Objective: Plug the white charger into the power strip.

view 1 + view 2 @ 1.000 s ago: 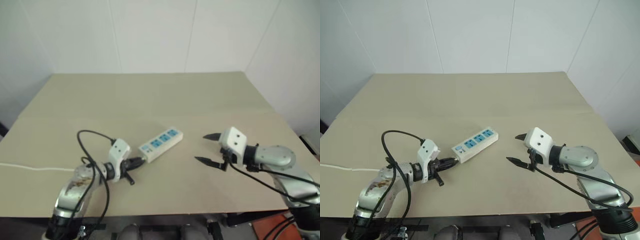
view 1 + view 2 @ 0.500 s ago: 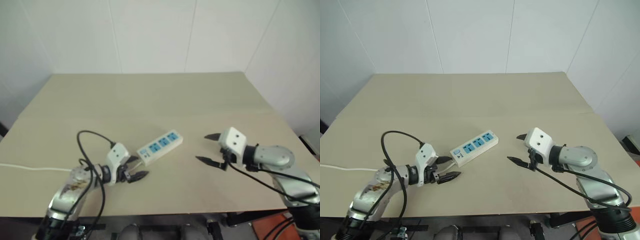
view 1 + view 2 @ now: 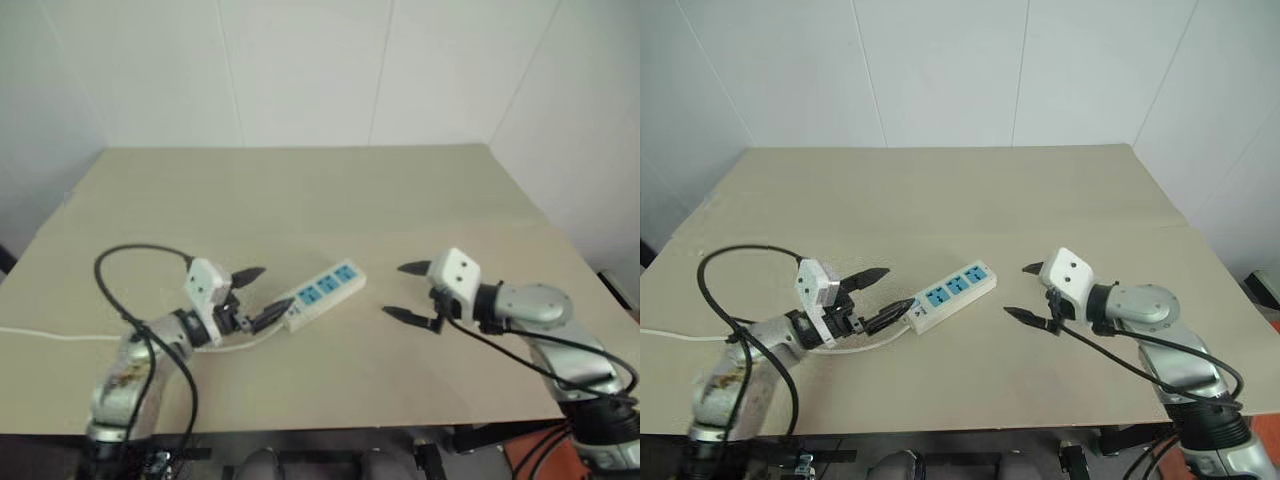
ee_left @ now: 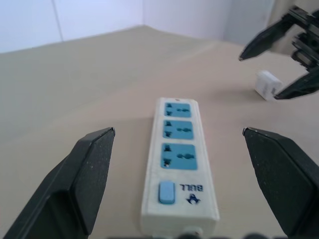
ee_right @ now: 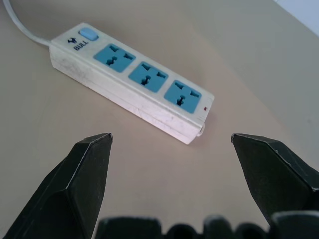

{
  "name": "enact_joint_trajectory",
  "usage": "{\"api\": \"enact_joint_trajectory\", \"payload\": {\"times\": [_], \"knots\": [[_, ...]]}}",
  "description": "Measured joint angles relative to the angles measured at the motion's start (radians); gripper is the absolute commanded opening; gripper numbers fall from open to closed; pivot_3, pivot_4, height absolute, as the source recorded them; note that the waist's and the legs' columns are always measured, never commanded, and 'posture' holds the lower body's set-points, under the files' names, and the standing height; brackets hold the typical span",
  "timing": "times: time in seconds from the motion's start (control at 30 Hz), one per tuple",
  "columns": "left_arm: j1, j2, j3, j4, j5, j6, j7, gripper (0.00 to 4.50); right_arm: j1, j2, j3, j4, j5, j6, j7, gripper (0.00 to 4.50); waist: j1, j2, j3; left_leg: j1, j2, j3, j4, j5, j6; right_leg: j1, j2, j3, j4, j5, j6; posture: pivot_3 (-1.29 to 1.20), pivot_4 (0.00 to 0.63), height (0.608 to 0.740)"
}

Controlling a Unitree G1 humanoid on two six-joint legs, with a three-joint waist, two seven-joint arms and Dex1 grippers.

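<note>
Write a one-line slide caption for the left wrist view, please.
Open left gripper faces the power strip lengthwise; the white charger lies beyond, by the open right gripper.

A beige table (bare at its far end) stands against white walls

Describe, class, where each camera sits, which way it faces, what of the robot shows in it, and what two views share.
Left and right eye views: on the head, looking forward and down at the table; both arms show, with left pincer and right pincer open.
Left wrist view: along its own fingers at the power strip, with the white charger and the right pincer beyond.
Right wrist view: along its own fingers at the power strip.
Shared: both wrist views show the strip's three blue sockets.
</note>
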Motion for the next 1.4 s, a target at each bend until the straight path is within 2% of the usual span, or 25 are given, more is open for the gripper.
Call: {"api": "enact_joint_trajectory", "payload": {"times": [0.13, 0.4, 0.57, 0.83, 1.13, 1.4], "knots": [[0.020, -0.085, -0.021, 0.192, 0.017, -0.240, -0.059, 4.48, 0.004, -0.022, -0.004, -0.053, 0.013, 0.001, 0.011, 4.50, 0.003, 0.000, 0.000, -0.002, 0.000, 0.000, 0.001, 0.000, 0.000, 0.000, 0.000, 0.000, -0.001, 0.000, 0.000, 0.00, 0.150, 0.740], [-0.066, -0.093, -0.047, 0.465, 0.024, -0.475, -0.199, 4.48, 0.024, -0.041, -0.031, -0.094, 0.036, 0.027, 0.010, 4.50, 0.001, 0.000, 0.000, -0.001, 0.000, 0.000, 0.001, 0.000, 0.000, 0.000, 0.000, 0.000, 0.000, 0.000, 0.000, 0.00, 0.150, 0.740], [-0.124, -0.061, -0.049, 0.552, 0.024, -0.489, -0.248, 4.48, 0.042, -0.043, -0.032, -0.113, 0.035, 0.044, -0.004, 4.50, -0.002, 0.000, 0.000, -0.001, 0.000, 0.000, 0.001, 0.000, 0.000, 0.000, 0.000, 0.000, 0.000, 0.000, 0.001, 0.00, 0.150, 0.740], [-0.133, -0.066, -0.070, 0.572, 0.020, -0.507, -0.288, 4.48, 0.062, -0.043, -0.035, -0.125, 0.034, 0.056, -0.023, 4.50, 0.000, 0.000, 0.000, 0.000, 0.000, 0.000, 0.001, 0.000, 0.000, 0.000, 0.000, 0.000, 0.000, 0.000, 0.001, 0.00, 0.150, 0.740], [-0.161, -0.095, -0.086, 0.614, 0.080, -0.558, -0.208, 4.48, 0.061, -0.043, -0.035, -0.125, 0.030, 0.060, -0.048, 4.50, 0.005, 0.005, -0.004, 0.001, 0.000, 0.000, 0.001, 0.000, 0.000, 0.001, 0.000, 0.000, 0.000, -0.001, 0.003, 0.00, 0.150, 0.740], [-0.174, -0.099, -0.103, 0.619, 0.091, -0.520, -0.190, 4.48, 0.048, -0.043, -0.034, -0.108, 0.009, 0.073, -0.073, 4.50, 0.003, 0.008, -0.007, 0.001, 0.000, 0.000, 0.001, 0.000, 0.000, 0.001, 0.000, 0.000, 0.000, -0.002, 0.005, 0.00, 0.150, 0.740]]}}
